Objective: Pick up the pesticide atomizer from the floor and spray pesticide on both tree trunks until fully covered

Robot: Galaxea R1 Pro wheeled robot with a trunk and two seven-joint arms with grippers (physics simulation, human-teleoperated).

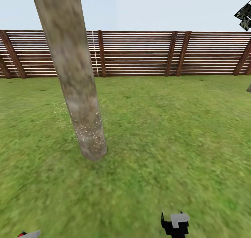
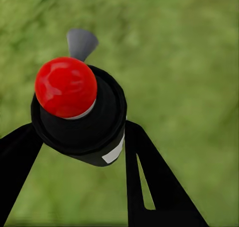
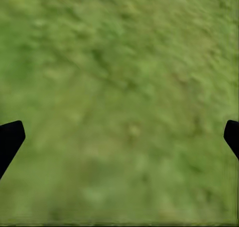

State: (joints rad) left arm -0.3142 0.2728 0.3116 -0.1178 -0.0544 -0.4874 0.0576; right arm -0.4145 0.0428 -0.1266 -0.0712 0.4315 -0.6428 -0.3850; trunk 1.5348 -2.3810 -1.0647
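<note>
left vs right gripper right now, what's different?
The left gripper is shut on the pesticide atomizer, its red tip showing between the fingers; the right gripper is open and holds nothing. In the head view the left gripper sits at the bottom left corner, nearer the tree trunk, while the right gripper sits lower right of it. Both have black fingers and hang over lawn.

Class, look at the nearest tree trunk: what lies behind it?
Behind the tree trunk runs the lawn, then the wooden fence under pale sky. The trunk covers a stretch of fence and grass, so nothing there can be told.
</note>
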